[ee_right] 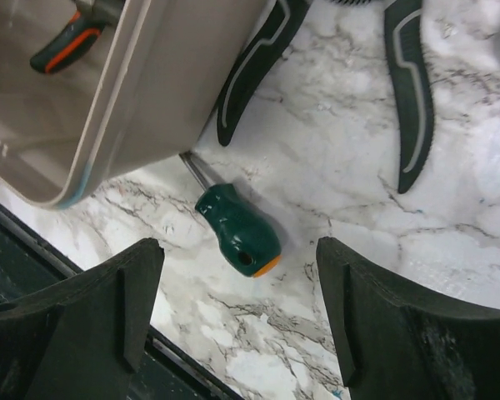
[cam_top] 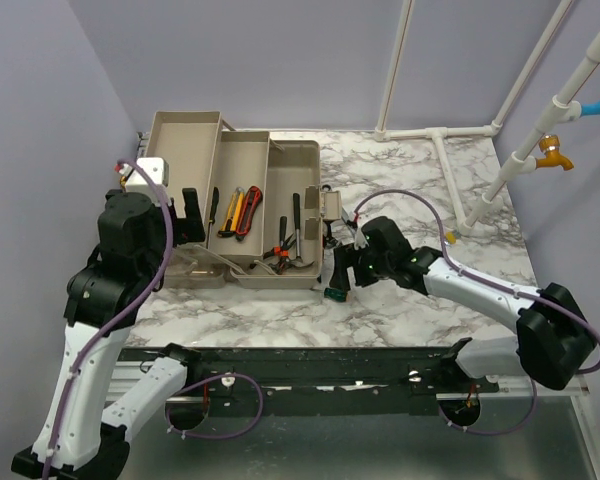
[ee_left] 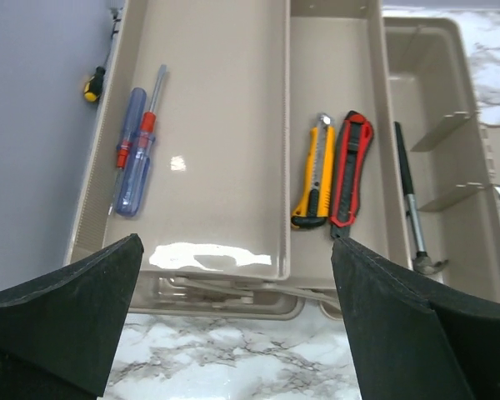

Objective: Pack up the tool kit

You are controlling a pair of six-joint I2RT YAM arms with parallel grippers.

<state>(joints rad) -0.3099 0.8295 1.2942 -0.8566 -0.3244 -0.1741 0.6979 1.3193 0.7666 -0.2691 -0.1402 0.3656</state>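
The beige toolbox (cam_top: 280, 272) stands open at the left, its trays fanned out. In the left wrist view the left tray (ee_left: 225, 100) holds two blue-and-red screwdrivers (ee_left: 132, 158), and the middle tray holds a yellow cutter (ee_left: 314, 177) and a red cutter (ee_left: 351, 171). A hammer (ee_left: 410, 208) lies in the right compartment. My left gripper (cam_top: 192, 212) (ee_left: 235, 275) is open and empty at the box's near left edge. A stubby green screwdriver (ee_right: 236, 233) (cam_top: 334, 293) lies on the marble against the box wall. My right gripper (ee_right: 237, 287) (cam_top: 342, 266) is open just above it.
Dark green pliers handles (ee_right: 410, 92) lie on the marble beyond the stubby screwdriver. An orange-and-black handle (ee_right: 62, 46) shows inside the box. The black front rail (cam_top: 310, 365) runs along the table's near edge. White pipes (cam_top: 450, 140) stand at the back right.
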